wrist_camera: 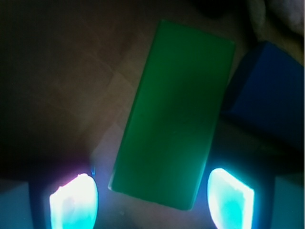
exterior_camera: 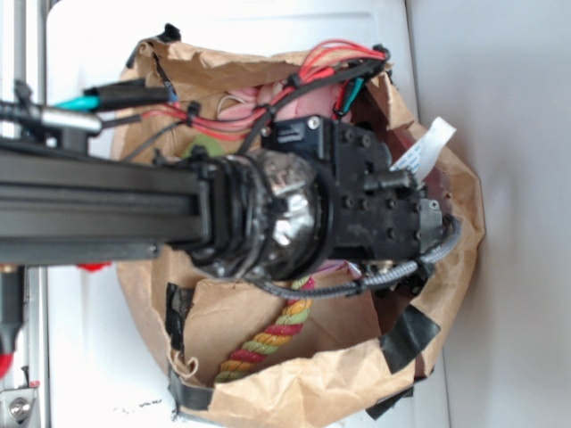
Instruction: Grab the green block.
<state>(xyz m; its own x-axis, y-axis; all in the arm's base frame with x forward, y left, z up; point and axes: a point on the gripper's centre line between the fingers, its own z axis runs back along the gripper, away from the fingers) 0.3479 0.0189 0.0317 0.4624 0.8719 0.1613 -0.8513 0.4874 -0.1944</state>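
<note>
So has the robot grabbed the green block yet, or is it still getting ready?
Not yet. Done: the arm has reached into the paper bag, and the end effector is open with the green block lined up between its glowing fingers. In hand: it sits close above the block, beside the blue block. Left: closing the fingers on the block and lifting it.

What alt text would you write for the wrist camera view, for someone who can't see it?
A bright green block lies flat on brown paper, filling the middle of the frame, with the open gripper straddling its near end, one glowing fingertip on each side. A blue block sits just to its right, partly in shadow.
</note>
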